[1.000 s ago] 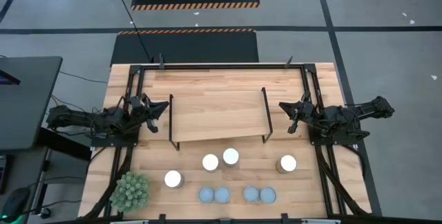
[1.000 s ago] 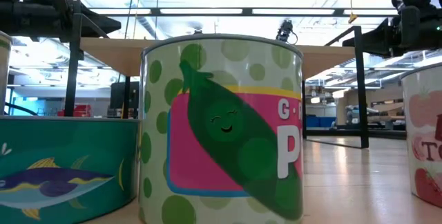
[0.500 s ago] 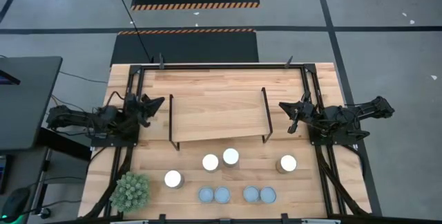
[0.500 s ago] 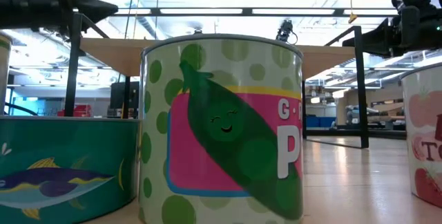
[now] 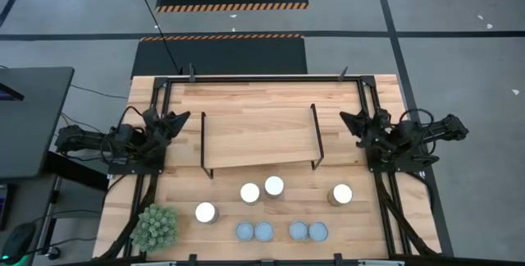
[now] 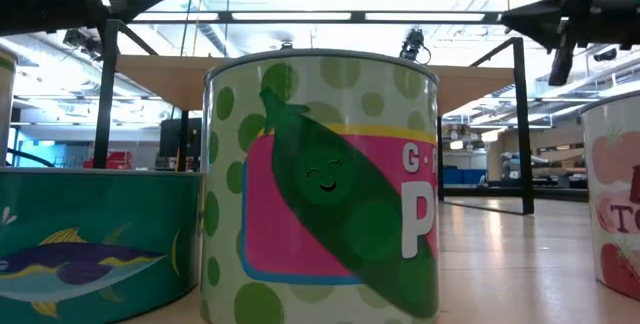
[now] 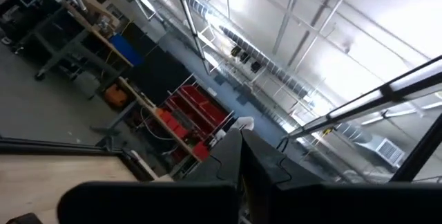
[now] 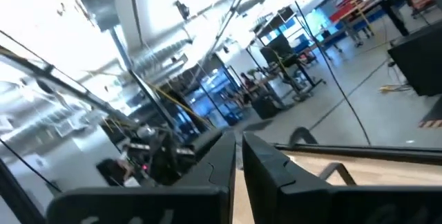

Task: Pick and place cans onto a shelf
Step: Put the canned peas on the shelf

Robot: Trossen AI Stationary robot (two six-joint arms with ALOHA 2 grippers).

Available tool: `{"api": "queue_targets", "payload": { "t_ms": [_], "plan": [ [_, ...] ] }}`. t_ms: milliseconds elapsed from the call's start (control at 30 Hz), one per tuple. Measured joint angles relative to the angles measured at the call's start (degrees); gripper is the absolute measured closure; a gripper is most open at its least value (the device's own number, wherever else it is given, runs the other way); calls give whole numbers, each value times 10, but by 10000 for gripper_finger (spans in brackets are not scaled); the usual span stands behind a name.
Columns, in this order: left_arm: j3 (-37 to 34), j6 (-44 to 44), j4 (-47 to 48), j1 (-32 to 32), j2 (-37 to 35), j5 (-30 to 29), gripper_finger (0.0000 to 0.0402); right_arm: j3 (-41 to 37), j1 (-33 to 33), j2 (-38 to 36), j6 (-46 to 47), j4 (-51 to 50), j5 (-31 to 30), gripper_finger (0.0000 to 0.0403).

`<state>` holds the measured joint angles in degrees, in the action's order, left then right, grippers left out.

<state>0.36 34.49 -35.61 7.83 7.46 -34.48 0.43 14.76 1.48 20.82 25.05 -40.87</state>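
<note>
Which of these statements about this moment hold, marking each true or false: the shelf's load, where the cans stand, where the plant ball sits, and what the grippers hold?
1. The shelf has two cans on its board. False: the board is bare.
2. All eight cans stand on the table, on the near side of the shelf. True.
3. The spiky green plant ball sits beside the right arm's base. False: it sits at the near left corner.
4. The left gripper holds no can. True.
5. The right gripper is clamped on a silver-topped can. False: it holds nothing, off the shelf's right end.
</note>
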Motion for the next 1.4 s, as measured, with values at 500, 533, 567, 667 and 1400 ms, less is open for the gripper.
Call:
{"api": "queue_targets", "payload": {
  "t_ms": [500,533,567,667,1400],
  "plan": [
    [102,35,32,2,29,171,386,0,0,0,180,166,21,369],
    [124,19,66,2,39,179,385,0,0,0,182,167,31,369],
    [149,7,96,2,50,184,385,1,0,0,182,165,35,369],
    [220,-22,186,2,83,191,377,13,0,2,179,164,33,369],
    [504,-22,576,104,373,354,247,219,0,119,140,-127,29,393]
  ]
}}
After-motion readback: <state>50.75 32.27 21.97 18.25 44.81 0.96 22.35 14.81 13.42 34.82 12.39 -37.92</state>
